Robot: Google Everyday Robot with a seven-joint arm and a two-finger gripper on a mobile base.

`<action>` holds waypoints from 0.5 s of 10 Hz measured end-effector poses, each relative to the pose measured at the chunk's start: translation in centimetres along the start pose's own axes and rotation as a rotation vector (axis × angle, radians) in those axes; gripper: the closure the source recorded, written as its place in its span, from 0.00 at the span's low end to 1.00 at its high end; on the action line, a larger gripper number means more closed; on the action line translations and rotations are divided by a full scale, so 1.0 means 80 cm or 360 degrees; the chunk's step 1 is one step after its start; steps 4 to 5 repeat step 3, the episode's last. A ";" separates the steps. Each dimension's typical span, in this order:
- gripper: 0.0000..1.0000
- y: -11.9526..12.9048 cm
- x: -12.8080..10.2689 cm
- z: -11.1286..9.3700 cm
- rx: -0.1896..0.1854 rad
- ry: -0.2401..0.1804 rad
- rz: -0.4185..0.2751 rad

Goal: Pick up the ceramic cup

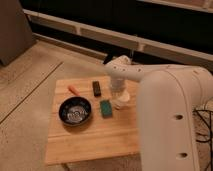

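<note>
**Gripper down at the cup, jaw state unreadable**

You've got the big white robot arm [170, 107] filling the right side of the view, its upper link reaching left and bending down over the bench.

The light wooden slatted bench [95, 137] stands on a speckled floor and carries everything else.

The wide dark round bowl [75, 111] sits left of centre on the bench, with something pale and glinting inside; you can't make out what it is.

The gripper [118, 90] points down over the right part of the bench, right at the top of the small white round ceramic cup [120, 102]. I cannot tell whether the jaws are apart, together or clamped on it.

The cup is tilted at the gripper, just right of the green rectangular sponge [106, 108], near the right edge.

A small dark rectangular block [97, 88] lies behind the sponge, toward the far edge.

A thin orange stick-shaped object [74, 90] lies left of that block, behind the bowl.
</note>
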 end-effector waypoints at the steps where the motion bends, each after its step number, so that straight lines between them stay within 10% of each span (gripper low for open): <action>1: 1.00 0.005 0.004 -0.019 -0.0012 -0.0066 -0.0012; 5: 1.00 0.019 0.019 -0.049 -0.0048 -0.0156 -0.0040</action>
